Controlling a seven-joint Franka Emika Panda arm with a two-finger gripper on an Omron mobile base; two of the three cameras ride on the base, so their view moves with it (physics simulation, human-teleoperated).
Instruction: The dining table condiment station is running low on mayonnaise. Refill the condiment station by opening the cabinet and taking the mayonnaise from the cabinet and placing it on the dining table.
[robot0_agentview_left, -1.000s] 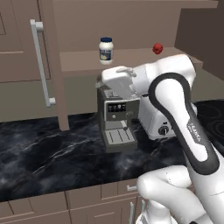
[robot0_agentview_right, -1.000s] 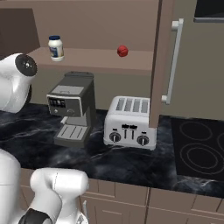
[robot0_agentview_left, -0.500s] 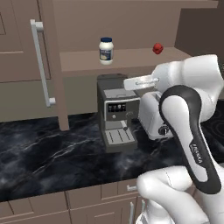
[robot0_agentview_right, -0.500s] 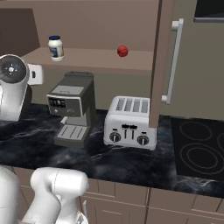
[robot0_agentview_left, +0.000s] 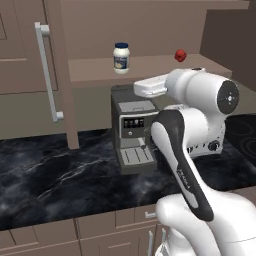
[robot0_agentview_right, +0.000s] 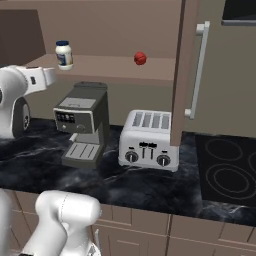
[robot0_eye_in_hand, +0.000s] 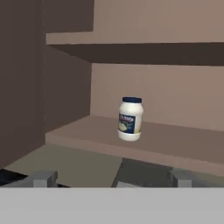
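**Claw lined up on the mayonnaise, doors already open**

Nearest the cameras is the black marbled counter (robot0_agentview_left: 60, 175), carrying a grey coffee machine (robot0_agentview_left: 131, 132) and, to its right, a silver toaster (robot0_agentview_right: 149, 141). The arm rises in front of them, its wrist lifted above the coffee machine so that the hand looks straight into the cabinet (robot0_agentview_left: 50, 75), level with the lower shelf (robot0_eye_in_hand: 175, 144). That height makes sense: a level approach lets the fingers pass either side of the jar without scraping the shelf.

The claw (robot0_eye_in_hand: 113, 178) stands wide and holds nothing; its two finger tips (robot0_eye_in_hand: 43, 178) show far apart at the bottom of the hand view, well short of the jar.

Beyond them, the mayonnaise (robot0_eye_in_hand: 130, 118) stands upright near the front edge of the shelf, long axis vertical, dark blue lid up, label facing the hand. It sits just right of the claw's midline, so by my reckoning a small sideways correction comes before the reach forward. A small red object (robot0_agentview_right: 140, 58) rests on the same shelf, well apart to the jar's right, out of the way of the approach.
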